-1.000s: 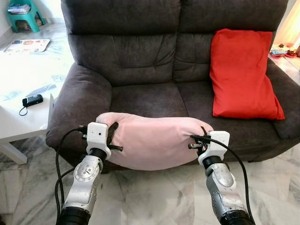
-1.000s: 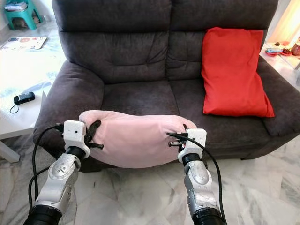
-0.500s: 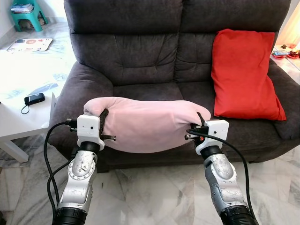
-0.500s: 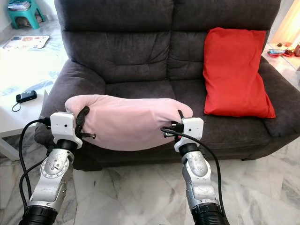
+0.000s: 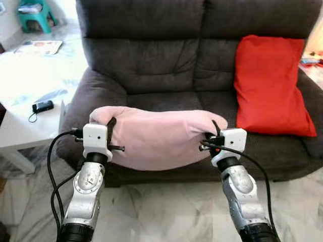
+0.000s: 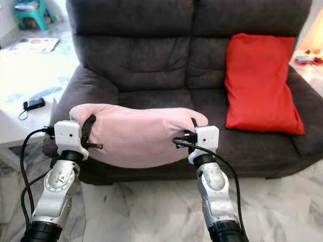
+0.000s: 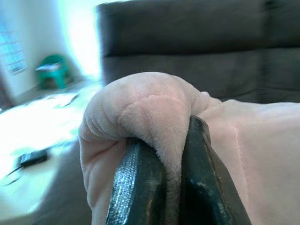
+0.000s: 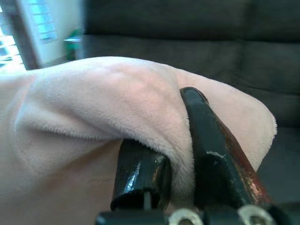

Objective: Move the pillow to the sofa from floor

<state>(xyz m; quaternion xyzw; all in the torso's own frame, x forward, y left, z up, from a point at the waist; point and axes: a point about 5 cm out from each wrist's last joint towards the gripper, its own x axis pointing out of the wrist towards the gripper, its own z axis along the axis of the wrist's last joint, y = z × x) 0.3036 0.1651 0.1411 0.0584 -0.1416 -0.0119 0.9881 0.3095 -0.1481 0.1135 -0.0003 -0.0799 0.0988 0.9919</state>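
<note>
Pink pillow held up in front of the sofa

The left gripper (image 5: pixel 112 132) and right gripper (image 5: pixel 216 135) each pinch an end of the pink pillow (image 5: pixel 159 136), carried off the marble floor (image 5: pixel 161 206) before the dark grey sofa (image 5: pixel 156 65), where a red cushion (image 5: pixel 272 85) leans.

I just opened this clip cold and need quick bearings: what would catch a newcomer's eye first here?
A pale pink pillow hangs in mid-air before the dark grey sofa, pinched at one end by the left gripper and at the other by the right gripper. Next, the bright red pillow propped against the sofa's back on the robot's right.
</note>
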